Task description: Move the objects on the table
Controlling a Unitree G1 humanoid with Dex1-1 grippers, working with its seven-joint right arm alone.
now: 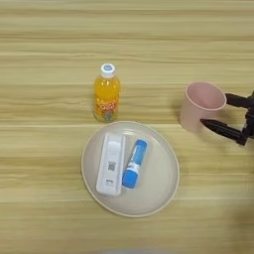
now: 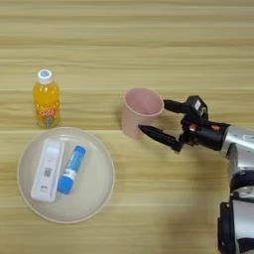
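Your right gripper [image 2: 153,119] stands spread wide at the pink cup's [image 2: 140,112] right side, one black finger at the rim, the other low against its wall, not closed on it. Cup upright on the table [image 2: 149,44], up and right of the beige plate [image 2: 99,193]; inside looks empty. You have the blue tube [image 2: 71,169] and white device [image 2: 46,169] lying side by side in the plate, with the orange juice bottle [image 2: 45,99] upright just above its rim.
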